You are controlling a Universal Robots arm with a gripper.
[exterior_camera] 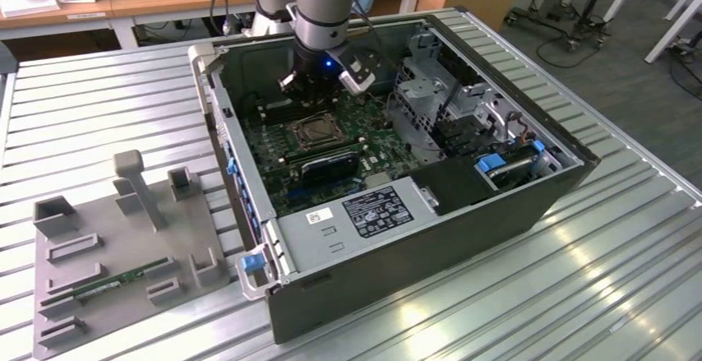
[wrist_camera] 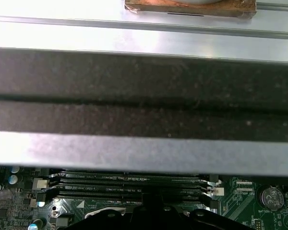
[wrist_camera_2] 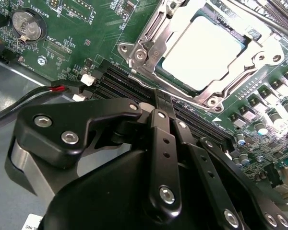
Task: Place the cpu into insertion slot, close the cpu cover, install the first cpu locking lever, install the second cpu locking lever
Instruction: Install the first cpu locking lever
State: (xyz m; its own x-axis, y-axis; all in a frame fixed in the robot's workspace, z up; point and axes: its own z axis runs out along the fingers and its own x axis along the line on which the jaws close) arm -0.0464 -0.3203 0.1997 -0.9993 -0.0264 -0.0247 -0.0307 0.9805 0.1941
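The cpu (wrist_camera_2: 201, 52) lies flat in the insertion slot (exterior_camera: 312, 133), its pale metal face showing through the window of the cpu cover (wrist_camera_2: 149, 48). The silver cover is down over it, with metal lever rods (wrist_camera_2: 240, 76) along its sides. In the second wrist view my gripper (wrist_camera_2: 163, 98) is shut with nothing between its fingers. Its tips hover over the long black memory slots (wrist_camera_2: 120, 79), just beside the socket's corner. In the exterior view the gripper (exterior_camera: 321, 90) hangs inside the open computer case (exterior_camera: 439, 238), slightly behind the socket.
The case's dark wall (wrist_camera: 144, 96) stands close behind the memory slots (wrist_camera: 129, 187). A coin battery (wrist_camera_2: 26, 26) and a red-black cable (wrist_camera_2: 57, 88) sit near the gripper. Drive cages (exterior_camera: 450, 106) fill the case on the exterior view's right. A grey fixture (exterior_camera: 121, 246) holding a green memory stick (exterior_camera: 115, 283) lies on the table.
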